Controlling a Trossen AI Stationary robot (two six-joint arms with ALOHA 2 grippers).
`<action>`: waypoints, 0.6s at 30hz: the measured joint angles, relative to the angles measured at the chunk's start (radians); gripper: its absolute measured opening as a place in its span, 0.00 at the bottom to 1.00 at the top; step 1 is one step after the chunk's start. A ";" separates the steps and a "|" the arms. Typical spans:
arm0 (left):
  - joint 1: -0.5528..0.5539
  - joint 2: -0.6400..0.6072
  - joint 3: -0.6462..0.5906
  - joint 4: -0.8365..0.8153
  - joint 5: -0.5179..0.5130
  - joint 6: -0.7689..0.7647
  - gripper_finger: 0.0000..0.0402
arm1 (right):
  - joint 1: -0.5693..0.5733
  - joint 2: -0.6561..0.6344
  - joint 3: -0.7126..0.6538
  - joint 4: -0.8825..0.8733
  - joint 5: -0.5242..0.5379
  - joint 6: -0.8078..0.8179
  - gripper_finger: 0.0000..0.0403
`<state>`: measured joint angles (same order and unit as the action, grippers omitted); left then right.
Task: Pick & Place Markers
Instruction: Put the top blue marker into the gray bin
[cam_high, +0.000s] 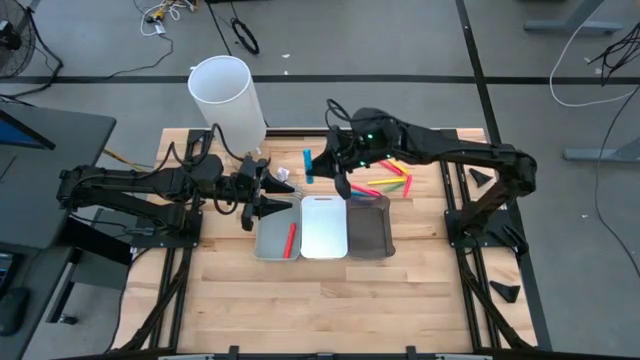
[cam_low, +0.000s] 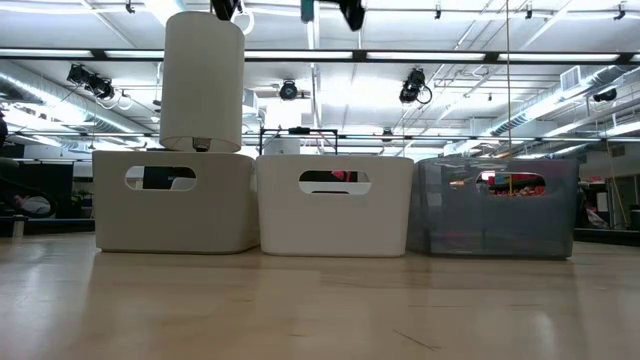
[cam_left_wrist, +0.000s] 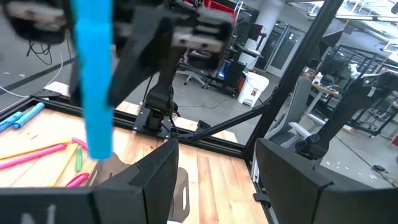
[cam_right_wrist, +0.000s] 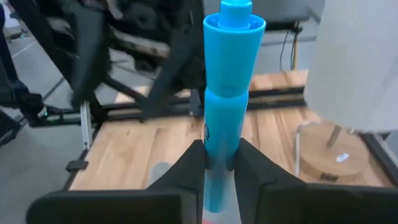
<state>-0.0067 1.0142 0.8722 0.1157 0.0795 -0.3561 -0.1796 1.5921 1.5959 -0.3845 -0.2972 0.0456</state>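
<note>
My right gripper (cam_right_wrist: 219, 165) is shut on a blue marker (cam_right_wrist: 227, 93), high above the table just beyond the far ends of three trays; the marker (cam_high: 308, 165) shows there as a short blue strip. A red marker (cam_high: 291, 240) lies in the light grey tray (cam_high: 268, 245). Beside it stand a white tray (cam_high: 323, 230) and a dark grey tray (cam_high: 368, 235). Several pink, yellow and green markers (cam_high: 388, 180) lie on the table beyond the dark tray. My left gripper (cam_high: 280, 197) hovers open over the light tray's far end with nothing between its fingers (cam_left_wrist: 149, 180). My right gripper pinches the blue marker's lower barrel (cam_right_wrist: 219, 149) between its two fingers (cam_right_wrist: 189, 171). The fingers come from the table's right, slanting slightly down, and lie across the marker. The marker stands upright in the hold, stepped end up, lifted clear of the table.
A tall white cylinder (cam_high: 228, 95) stands on a wooden base at the table's far left, close behind my left gripper. The three trays (cam_low: 335, 205) sit side by side in the middle. Bare wood lies toward the near edge (cam_high: 330, 310).
</note>
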 joint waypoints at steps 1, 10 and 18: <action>0.000 0.000 0.000 -0.001 0.000 0.000 0.55 | 0.010 -0.013 0.000 -0.005 0.017 0.000 0.13; 0.000 0.000 0.000 -0.001 0.000 0.000 0.55 | 0.093 -0.082 0.000 0.004 0.100 0.063 0.13; 0.000 0.000 0.000 0.000 0.000 0.000 0.55 | 0.173 -0.082 0.000 0.010 0.168 0.112 0.13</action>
<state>-0.0067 1.0142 0.8722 0.1158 0.0795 -0.3561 -0.0062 1.5101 1.5959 -0.3749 -0.1293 0.1576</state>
